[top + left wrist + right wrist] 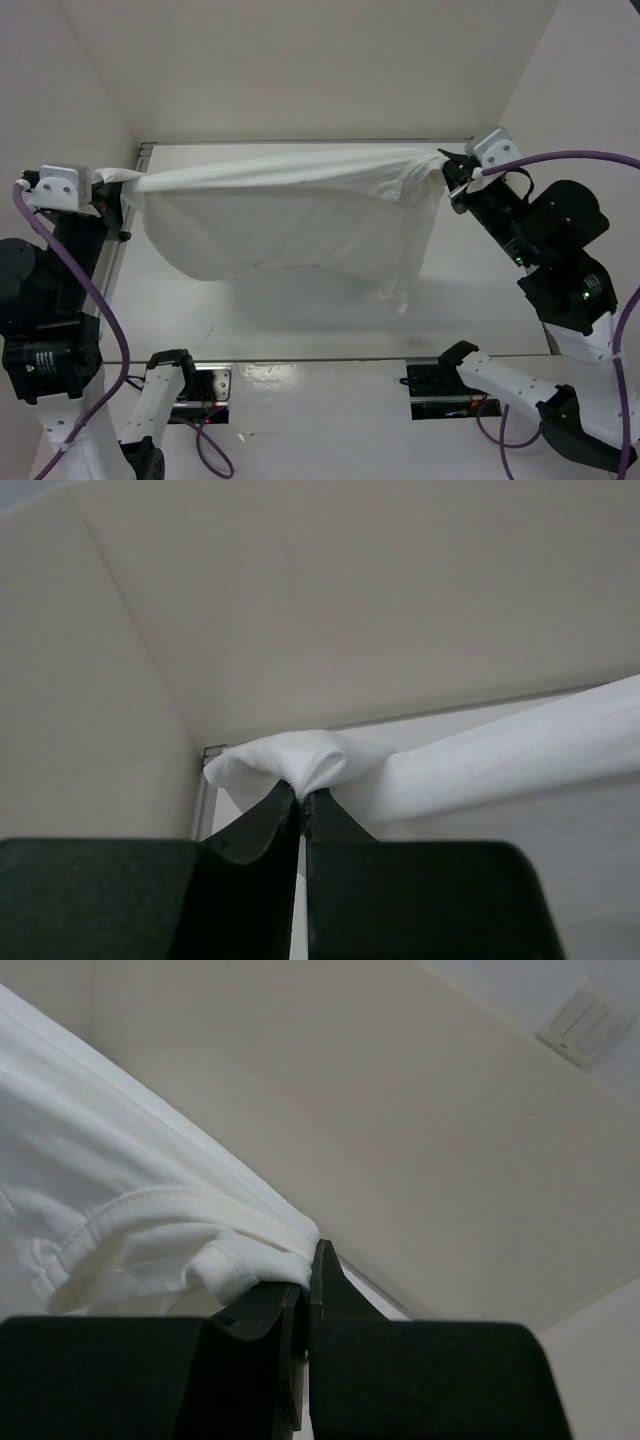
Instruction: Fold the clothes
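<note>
The clothes (290, 215), one white wrinkled garment, hang stretched in the air between my two grippers above the white table (300, 310). My left gripper (108, 185) is shut on the garment's left end, where a bunched fold (300, 760) sticks out past the fingertips. At the right, my right gripper (450, 170) is shut on the other end, pinching a hemmed edge (250, 1260). The cloth's top edge is pulled taut; the rest sags in a curve, with a corner (403, 290) dangling lowest toward the right.
White walls (300, 60) close the table at the back and both sides. Two black mounts with cables (200, 385) (440, 385) sit at the near edge by the arm bases.
</note>
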